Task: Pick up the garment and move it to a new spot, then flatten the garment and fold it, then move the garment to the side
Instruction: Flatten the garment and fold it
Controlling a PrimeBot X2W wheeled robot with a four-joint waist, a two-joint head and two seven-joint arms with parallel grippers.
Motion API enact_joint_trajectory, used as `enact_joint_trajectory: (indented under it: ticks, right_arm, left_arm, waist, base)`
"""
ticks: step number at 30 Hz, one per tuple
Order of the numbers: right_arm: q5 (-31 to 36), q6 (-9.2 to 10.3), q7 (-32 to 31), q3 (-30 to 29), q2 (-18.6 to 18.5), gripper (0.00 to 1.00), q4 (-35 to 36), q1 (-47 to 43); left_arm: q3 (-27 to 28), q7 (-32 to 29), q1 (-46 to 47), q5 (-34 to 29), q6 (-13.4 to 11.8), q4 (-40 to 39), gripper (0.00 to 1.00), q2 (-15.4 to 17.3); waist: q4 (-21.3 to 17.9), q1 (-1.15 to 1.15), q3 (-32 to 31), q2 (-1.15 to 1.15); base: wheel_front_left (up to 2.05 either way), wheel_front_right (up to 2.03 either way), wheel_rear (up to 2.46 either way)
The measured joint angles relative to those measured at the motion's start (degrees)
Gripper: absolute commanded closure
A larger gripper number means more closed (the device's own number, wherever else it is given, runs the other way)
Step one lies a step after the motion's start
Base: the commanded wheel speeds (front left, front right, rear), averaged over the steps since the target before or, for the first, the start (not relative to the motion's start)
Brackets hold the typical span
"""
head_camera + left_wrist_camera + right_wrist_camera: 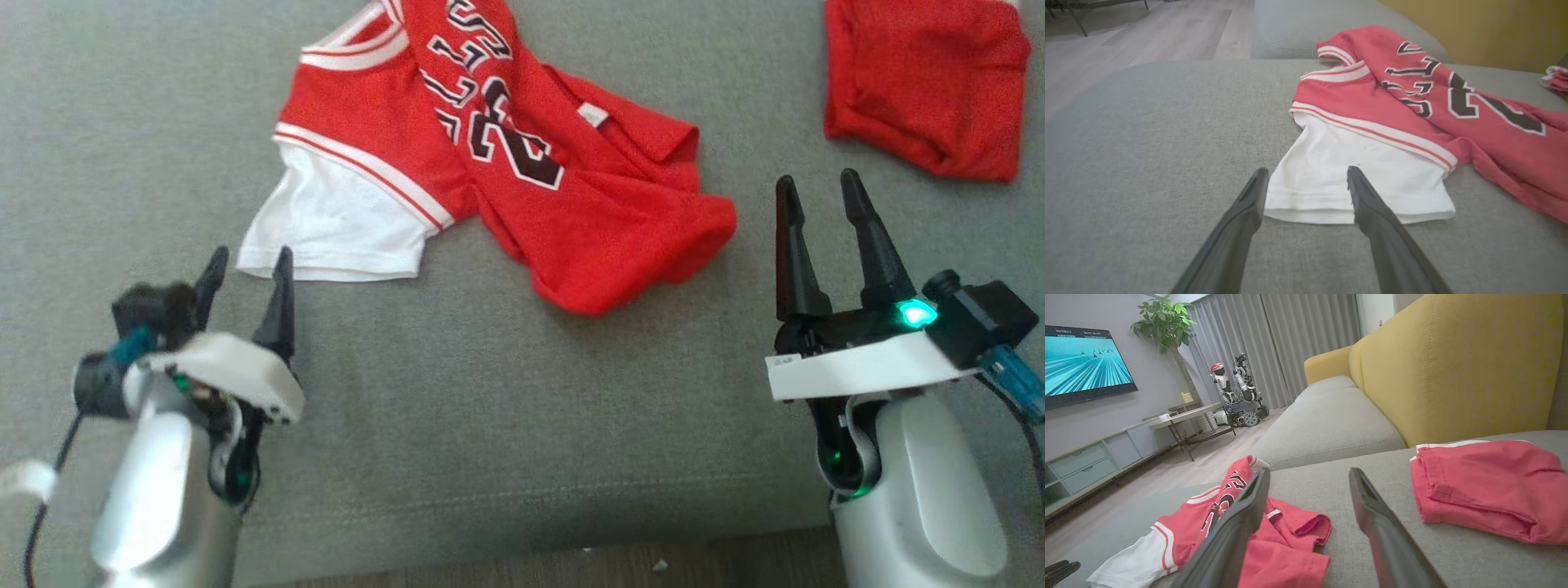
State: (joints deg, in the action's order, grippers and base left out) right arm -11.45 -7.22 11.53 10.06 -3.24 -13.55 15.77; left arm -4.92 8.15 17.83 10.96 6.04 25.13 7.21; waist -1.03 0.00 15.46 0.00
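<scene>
Red-and-white jersey [490, 163] lies crumpled toward the cushion's [490, 408] back edge, untouched, with the left gripper [251, 261] spread wide just short of its white sleeve, apparently aligned for a pinch, and the right gripper [818, 184] likewise spread, empty.

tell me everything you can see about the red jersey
The jersey is red knit-looking fabric with white-striped trim, black white-edged lettering and numerals, a white sleeve and a small white tag. It lies crumpled, folded over itself, on the grey sofa cushion. The open left pincer sits just short of the sleeve hem; nothing grips it.
</scene>
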Motion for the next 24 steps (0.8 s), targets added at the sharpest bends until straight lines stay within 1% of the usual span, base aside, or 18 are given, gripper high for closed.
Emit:
enact_joint_trajectory:
  ticks: [3, 5, 7, 10, 13, 17, 21, 22, 23, 24]
  right_arm:
    - [-0.1, 0.00, 0.3, 0.2, 0.0, 0.00, -0.1, 0.0]
    - [-0.2, 0.00, 0.8, 0.3, 0.0, 0.00, -0.3, 0.1]
    - [-0.4, 0.00, 0.9, 0.4, 0.0, 0.00, -0.6, 0.6]
    - [-1.0, 0.00, 1.3, 0.5, 0.0, 0.00, -0.9, 1.4]
    - [-1.5, 0.00, 1.7, 0.5, 0.0, 0.00, -1.4, 1.6]
    - [-1.5, 0.00, 2.1, 0.5, 0.0, 0.00, -1.9, 2.0]
    - [-1.5, 0.00, 2.2, 0.5, 0.0, 0.00, -2.2, 2.0]
    - [-1.5, 0.00, 2.2, 0.5, 0.0, 0.00, -2.3, 2.0]
    - [-1.5, 0.00, 2.2, 0.5, 0.0, 0.00, -2.4, 2.0]
    - [-1.5, 0.00, 2.2, 0.5, 0.0, 0.00, -2.5, 2.0]
  left_arm:
    - [0.0, -2.2, 3.3, -0.6, -0.7, 3.0, 0.00, 1.0]
    - [-0.2, -3.5, 4.9, -1.5, -1.6, 5.0, 0.00, 1.6]
    - [-0.3, -4.8, 5.7, -2.4, -2.8, 6.6, 0.00, 2.2]
    - [-0.6, -6.4, 6.2, -4.1, -5.2, 8.4, 0.00, 3.0]
    - [-0.5, -6.6, 7.1, -4.2, -6.5, 8.9, 0.00, 3.1]
    - [-0.4, -6.6, 8.2, -4.2, -7.6, 10.1, 0.00, 3.3]
    - [-0.3, -7.6, 9.0, -4.2, -7.5, 11.0, 0.00, 3.4]
    - [-0.4, -7.9, 9.2, -4.0, -7.1, 11.3, 0.07, 3.4]
    - [-0.5, -8.3, 9.4, -3.6, -6.4, 11.4, 0.59, 3.5]
    - [-0.6, -8.5, 9.5, -3.1, -5.7, 11.5, 1.00, 3.5]
  waist:
    - [-1.1, 0.00, 1.4, 0.00]
    - [-1.8, 0.00, 2.3, 0.00]
    - [-2.4, 0.00, 2.9, 0.00]
    - [-3.2, 0.00, 3.5, 0.00]
    - [-3.6, 0.00, 3.9, 0.00]
    - [-3.8, 0.00, 4.1, 0.00]
    - [-3.9, 0.00, 4.2, 0.00]
    - [-3.9, 0.00, 4.1, 0.00]
    - [-3.9, 0.00, 4.1, 0.00]
    - [-3.9, 0.00, 4.0, 0.00]
  base:
    - [0.00, 0.00, 0.00]
    - [0.00, 0.00, 0.00]
    - [0.00, 0.00, 0.00]
    - [0.00, 0.00, 0.00]
    - [0.00, 0.00, 0.00]
    - [0.00, 0.00, 0.00]
    - [0.00, 0.00, 0.00]
    - [0.00, 0.00, 0.00]
    - [0.00, 0.00, 0.00]
    - [0.00, 0.00, 0.00]
